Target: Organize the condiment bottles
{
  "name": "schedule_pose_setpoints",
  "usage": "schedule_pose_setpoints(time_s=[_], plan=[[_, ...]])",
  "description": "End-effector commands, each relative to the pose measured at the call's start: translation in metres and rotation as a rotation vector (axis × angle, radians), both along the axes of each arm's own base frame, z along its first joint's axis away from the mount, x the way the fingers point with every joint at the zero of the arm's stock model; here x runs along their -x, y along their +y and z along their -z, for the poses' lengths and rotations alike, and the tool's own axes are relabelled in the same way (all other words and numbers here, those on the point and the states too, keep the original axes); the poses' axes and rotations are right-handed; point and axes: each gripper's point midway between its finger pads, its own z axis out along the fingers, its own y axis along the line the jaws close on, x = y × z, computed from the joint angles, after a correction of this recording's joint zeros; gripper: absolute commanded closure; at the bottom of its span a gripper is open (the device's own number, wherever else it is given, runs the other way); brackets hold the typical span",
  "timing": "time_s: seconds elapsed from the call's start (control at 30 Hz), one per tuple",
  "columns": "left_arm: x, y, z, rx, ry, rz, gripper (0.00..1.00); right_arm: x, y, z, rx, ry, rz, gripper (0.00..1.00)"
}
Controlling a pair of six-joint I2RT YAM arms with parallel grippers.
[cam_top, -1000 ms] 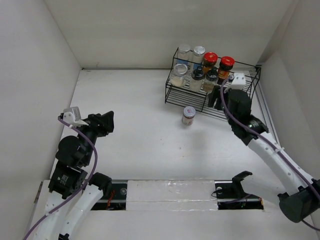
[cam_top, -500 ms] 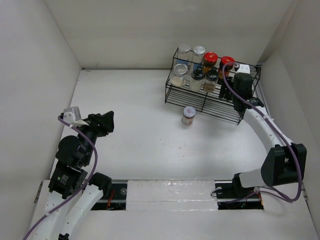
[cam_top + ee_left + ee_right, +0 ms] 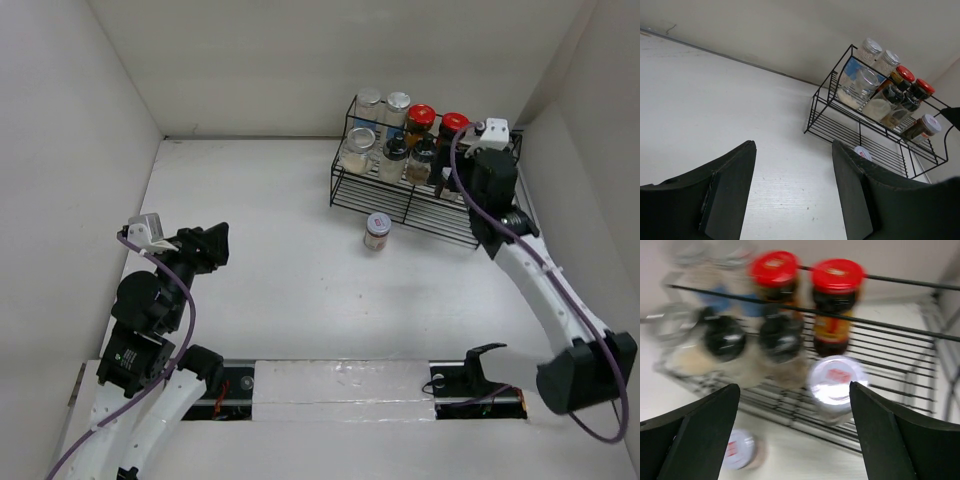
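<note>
Condition of stock: small glass jars with screw lids, judged light, rigid, breakable and slick on the glass. The soundest hold is judged to be across the lid or the body just beneath it, jaws square.

Location: one lone jar (image 3: 377,231) appears to stand upright on the table (image 3: 270,200), just in front of the black wire rack (image 3: 420,215). On the rack stand two red-lidded jars (image 3: 837,277), two black-lidded jars (image 3: 725,342), several pale ones, and a silver-lidded jar (image 3: 836,379) on the upper shelf.

Right claw (image 3: 794,390): above the rack's right end, jaws spread wide, gripping nothing.

Left claw (image 3: 793,145): well apart, over the table's left, jaws partly spread, empty.

Obstructions: the rack's wires cross in front of the jars, which stand crowded together. The side wall (image 3: 590,130) is close.
</note>
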Motion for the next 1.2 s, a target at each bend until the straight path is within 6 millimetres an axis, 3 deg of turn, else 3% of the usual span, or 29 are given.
schedule_pose_setpoints(time_s=[0.0,0.07,0.1,0.13,0.2,0.23,0.37,0.57,0.7,0.8,0.83,0.9,0.97,1.03,1.07,1.13,1.17], plan=[[-0.003,0.000,-0.009,-0.001,-0.029,-0.001,0.42,0.033,0.048,-0.022,-0.068,-0.148,-0.133,0.05],[-0.002,-0.002,-0.009,-0.001,-0.029,0.008,0.42,0.050,0.070,-0.005,-0.122,-0.143,-0.197,0.06],[-0.002,-0.002,-0.009,-0.001,-0.029,0.008,0.42,0.056,0.091,0.004,-0.144,-0.146,-0.258,0.06],[-0.002,-0.002,-0.009,-0.001,-0.029,0.008,0.42,0.061,0.099,0.037,-0.135,-0.089,-0.276,0.02],[-0.005,-0.003,-0.009,-0.002,-0.028,0.008,0.41,0.063,0.113,0.064,-0.126,-0.029,-0.300,0.01],[-0.004,-0.006,-0.009,-0.002,-0.028,0.022,0.41,0.057,0.116,0.087,-0.103,0.031,-0.296,0.01],[-0.007,-0.007,-0.004,-0.011,-0.009,0.026,0.41,0.048,0.143,0.127,-0.048,0.132,-0.350,0.01],[-0.007,-0.006,-0.004,-0.011,-0.008,0.017,0.41,0.011,0.155,0.147,-0.010,0.150,-0.324,0.01],[-0.005,-0.003,-0.006,-0.006,-0.018,0.005,0.41,-0.015,0.162,0.176,0.015,0.205,-0.318,0.02],[-0.007,-0.005,-0.004,-0.010,-0.010,0.014,0.41,-0.023,0.169,0.182,0.027,0.210,-0.310,0.20],[-0.007,-0.005,-0.004,-0.010,-0.010,0.014,0.41,-0.023,0.169,0.182,0.027,0.210,-0.310,0.40],[-0.007,-0.003,-0.004,-0.010,-0.010,0.002,0.41,-0.013,0.176,0.176,0.035,0.214,-0.327,0.42],[-0.007,-0.003,-0.004,-0.010,-0.010,0.002,0.41,-0.007,0.176,0.151,0.025,0.178,-0.330,0.50],[-0.007,-0.005,-0.004,-0.010,-0.010,0.013,0.41,0.005,0.173,0.128,0.020,0.157,-0.333,0.51],[-0.007,-0.005,-0.004,-0.010,-0.010,0.013,0.41,0.014,0.167,0.090,-0.013,0.083,-0.335,0.51],[-0.007,-0.005,-0.004,-0.010,-0.010,0.013,0.40,0.028,0.155,0.048,-0.033,0.004,-0.331,0.51],[-0.007,-0.005,-0.004,-0.010,-0.010,0.013,0.40,0.043,0.145,0.007,-0.062,-0.085,-0.335,0.52]])
